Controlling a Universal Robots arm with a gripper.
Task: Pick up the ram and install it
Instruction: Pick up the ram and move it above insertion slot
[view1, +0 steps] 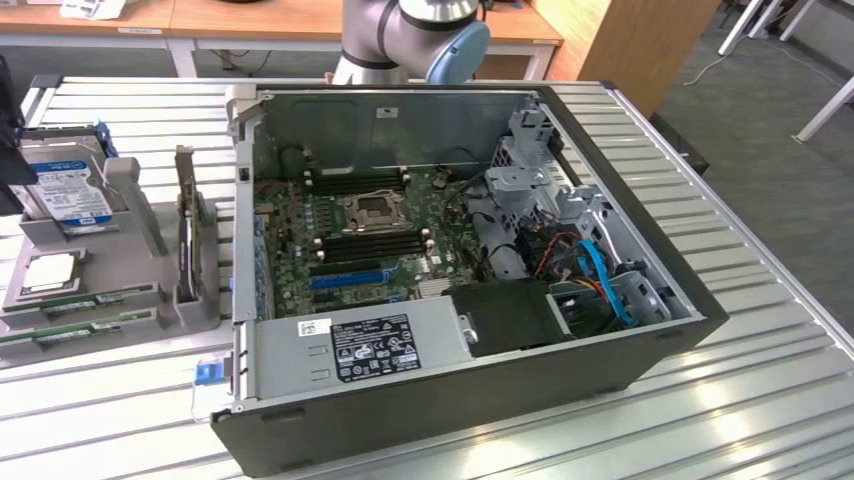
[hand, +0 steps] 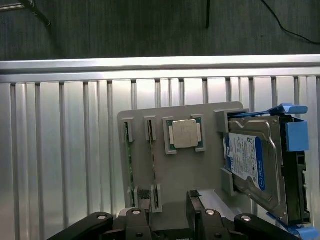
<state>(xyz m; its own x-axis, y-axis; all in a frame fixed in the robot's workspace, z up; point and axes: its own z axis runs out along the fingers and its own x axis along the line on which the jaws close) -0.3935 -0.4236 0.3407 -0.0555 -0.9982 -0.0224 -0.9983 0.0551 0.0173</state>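
Two ram sticks (hand: 129, 165) stand edgewise in the grey holder (hand: 210, 114); the released, empty end effector (hand: 167, 222) over them should align its jaws squarely across one stick's thin edge.

In the wrist view the end effector (hand: 169, 206) was cut by the frame's edge. Its dark fingers (hand: 196, 205) did not hide the near ends of the ram (hand: 129, 165), which stood edge-on in the grey holder (hand: 210, 115), its chips too thin to make out. The hard drive (hand: 248, 160) ran past the edge. In the exterior view the arm (view1: 400, 35) was cropped at the top.
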